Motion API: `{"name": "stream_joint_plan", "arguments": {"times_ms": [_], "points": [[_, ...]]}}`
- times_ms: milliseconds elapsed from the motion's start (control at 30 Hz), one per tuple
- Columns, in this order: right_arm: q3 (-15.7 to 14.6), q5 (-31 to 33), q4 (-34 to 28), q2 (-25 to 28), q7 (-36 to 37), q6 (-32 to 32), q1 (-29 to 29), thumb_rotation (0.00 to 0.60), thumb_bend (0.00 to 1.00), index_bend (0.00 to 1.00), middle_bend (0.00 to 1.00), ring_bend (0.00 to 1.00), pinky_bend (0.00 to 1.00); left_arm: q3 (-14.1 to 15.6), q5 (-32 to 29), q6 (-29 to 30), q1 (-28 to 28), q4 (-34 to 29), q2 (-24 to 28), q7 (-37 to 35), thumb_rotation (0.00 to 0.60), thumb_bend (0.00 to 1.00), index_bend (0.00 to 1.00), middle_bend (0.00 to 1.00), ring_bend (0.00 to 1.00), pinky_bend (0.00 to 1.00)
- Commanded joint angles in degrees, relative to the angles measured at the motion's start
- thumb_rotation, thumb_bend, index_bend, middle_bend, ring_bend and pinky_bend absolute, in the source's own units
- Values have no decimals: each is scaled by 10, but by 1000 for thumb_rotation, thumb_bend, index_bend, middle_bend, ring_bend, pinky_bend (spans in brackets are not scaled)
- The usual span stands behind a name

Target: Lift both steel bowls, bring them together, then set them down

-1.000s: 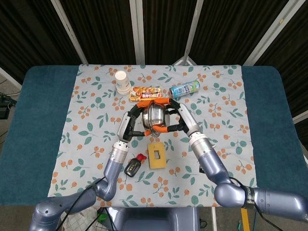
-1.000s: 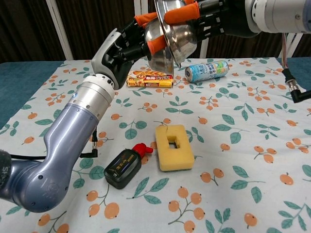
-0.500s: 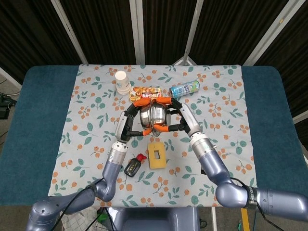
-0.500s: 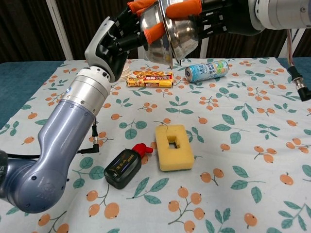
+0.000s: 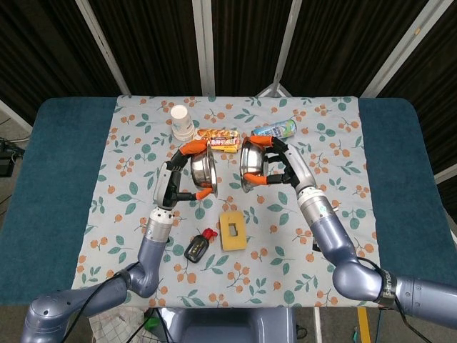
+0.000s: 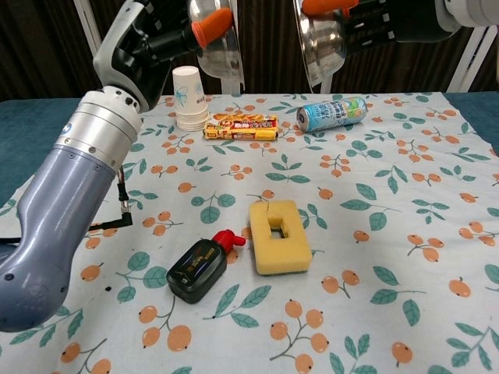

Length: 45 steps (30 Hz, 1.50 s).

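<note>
Left hand [image 5: 178,174] grips the left bowl [image 5: 201,170] and right hand [image 5: 280,163] grips the right bowl [image 5: 250,163], both aloft; half a second ago the two bowls touched, now they hang apart. On the cloth [image 5: 328,153]: one stack of paper cups, one can [image 5: 275,129], one snack bar [image 5: 218,136], one sponge [image 5: 232,230], one bottle [image 5: 198,246]

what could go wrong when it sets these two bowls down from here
Both bowls are held high and tilted: the left hand grips the left steel bowl and the right hand the right steel bowl by the rims, so either might slip. Lowering the right one could knock the can; the left could hit the snack bar or paper cups.
</note>
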Motion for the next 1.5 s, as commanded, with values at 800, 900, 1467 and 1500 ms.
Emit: {"name": "stream_joint_plan", "arguments": {"times_ms": [800, 900, 1467, 1500], "points": [[7, 65, -53, -39, -8, 20, 54, 600, 176, 501, 381, 481, 475, 18, 11, -6, -19, 39, -51, 14, 600, 60, 366, 277, 199, 454], [7, 67, -54, -36, -12, 23, 55, 600, 176, 501, 381, 481, 475, 17, 13, 0, -21, 45, -54, 12, 600, 61, 366, 277, 199, 454], [-78, -71, 18, -4, -141, 104, 34, 600, 178, 511, 381, 481, 474, 25, 25, 0, 24, -160, 140, 312, 600, 72, 400, 290, 199, 454], [-83, -83, 24, -8, -149, 112, 33, 600, 178, 512, 381, 481, 474, 26, 21, -5, 29, -182, 156, 339, 600, 72, 402, 289, 199, 453]]}}
